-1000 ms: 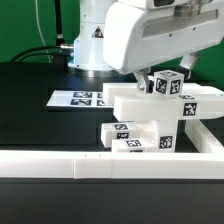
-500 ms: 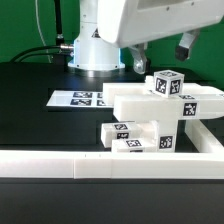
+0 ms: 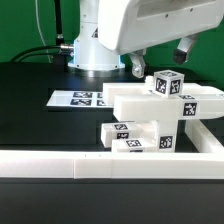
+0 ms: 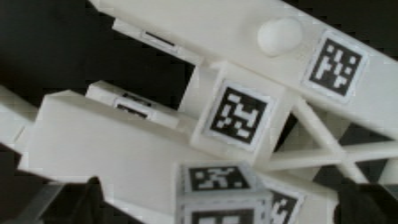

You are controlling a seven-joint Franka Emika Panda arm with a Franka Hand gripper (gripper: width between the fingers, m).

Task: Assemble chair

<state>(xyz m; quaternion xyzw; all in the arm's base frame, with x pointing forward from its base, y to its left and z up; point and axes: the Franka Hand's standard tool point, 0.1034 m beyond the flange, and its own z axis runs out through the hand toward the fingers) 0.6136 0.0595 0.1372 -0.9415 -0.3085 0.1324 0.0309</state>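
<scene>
1. The arm's white base (image 3: 92,45) stands upright in the upper middle of the exterior view.
2. Its bulky white wrist housing (image 3: 150,22) fills the upper right of the frame.
3. The tool (image 3: 160,57) hangs below the housing, pointing down, jaws spread wide.
4. Its two grey fingers (image 3: 136,66) sit unevenly, the one nearer mid-frame lower and the one towards the right edge higher.

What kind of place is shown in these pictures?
Probably a robotics laboratory bench: a black table edged by a white rail, a marker board of printed tags, and a green screen behind the robot arm.
</scene>
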